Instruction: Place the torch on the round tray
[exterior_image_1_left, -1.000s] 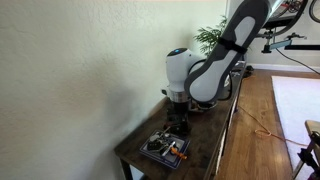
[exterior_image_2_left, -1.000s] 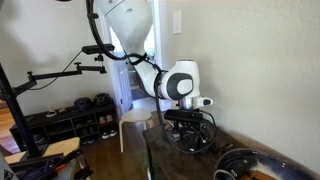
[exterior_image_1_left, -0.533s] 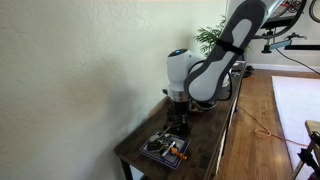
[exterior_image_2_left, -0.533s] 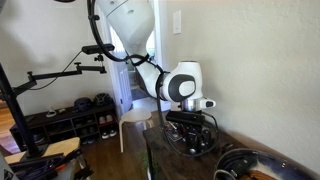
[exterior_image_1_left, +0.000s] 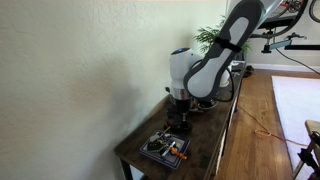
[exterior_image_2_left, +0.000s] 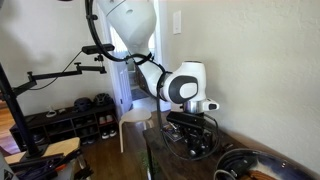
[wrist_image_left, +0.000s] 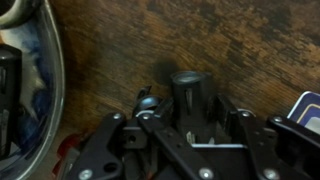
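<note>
we find no text, label, brand, number or sign that can be read in any of the views; the pictures are too small and dim for lettering to show.

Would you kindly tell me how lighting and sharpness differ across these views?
Wrist view: dim and soft, the torch barely separates from the wooden table, bluish sheen on the round tray. Both exterior views: bright wall, things on the table small and shadowed.
</note>
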